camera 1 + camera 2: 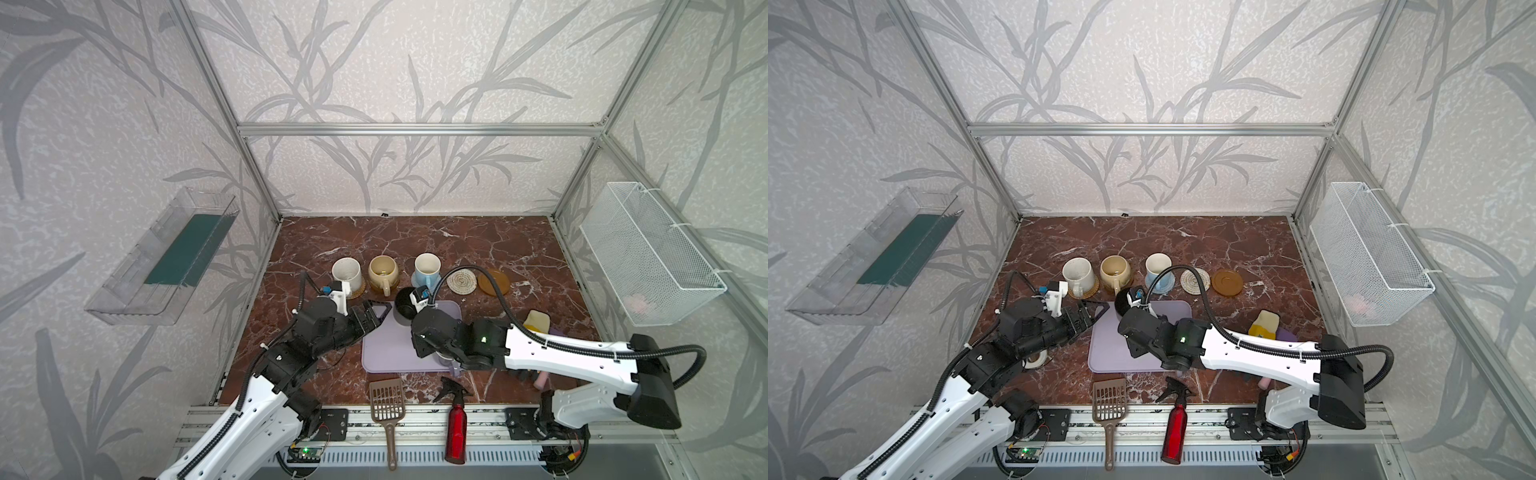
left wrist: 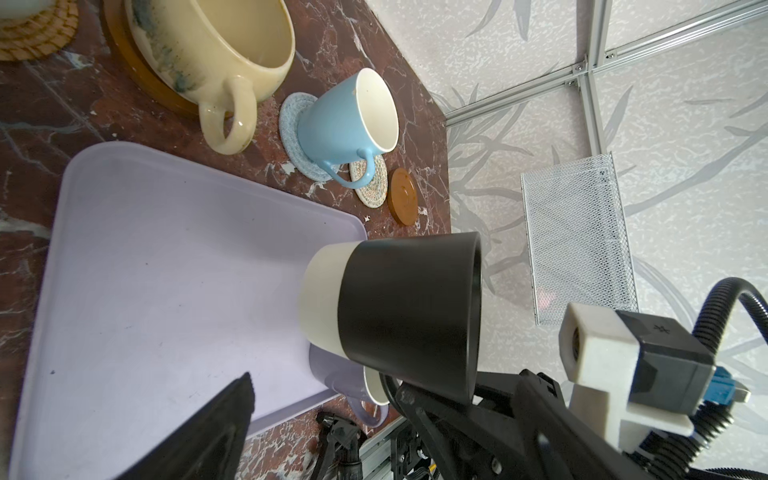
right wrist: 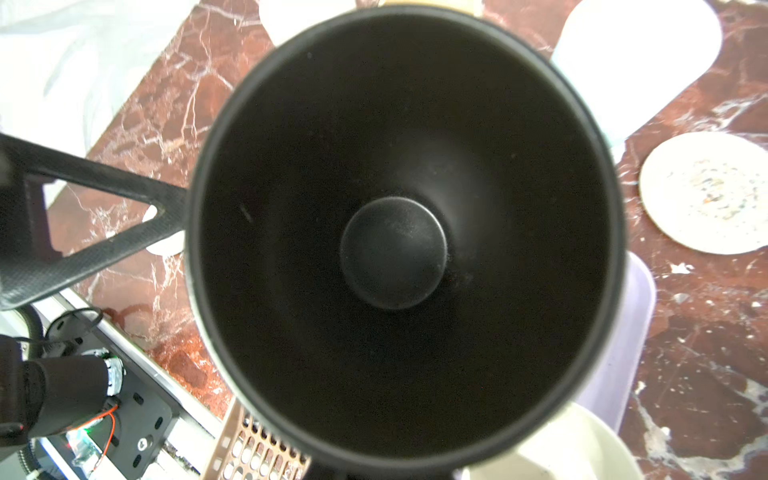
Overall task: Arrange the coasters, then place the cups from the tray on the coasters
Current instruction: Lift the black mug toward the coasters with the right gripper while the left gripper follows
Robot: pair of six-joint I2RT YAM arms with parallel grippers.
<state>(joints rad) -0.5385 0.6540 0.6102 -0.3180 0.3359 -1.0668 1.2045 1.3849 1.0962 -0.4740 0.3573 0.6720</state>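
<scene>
While right tool point(image 2: 409, 395) clamps black cream-bottomed mug point(image 2: 407, 299) abv flat lavender plastic tray point(image 2: 166, 270), my left tool point(image 1: 377, 316) is released.

This looks like a robotics lab test cell dressed up as a home. An aluminium frame point(image 1: 415, 129) holds leaf-print wallpaper panels point(image 1: 374, 62) around a marble-look desk point(image 1: 415, 241). Robot arms point(image 1: 561, 353) are bolted to a mounting rail point(image 1: 415, 422), beside a bare circuit board point(image 1: 304, 454).

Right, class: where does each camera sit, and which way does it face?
Both top views: high at the front, looking down over the table; left arm, right arm show.
Left wrist: faces the tray and black cup; both own fingers show.
Right wrist: looks straight into the black cup; own body hidden.
Shared: black cup, every view.
</scene>
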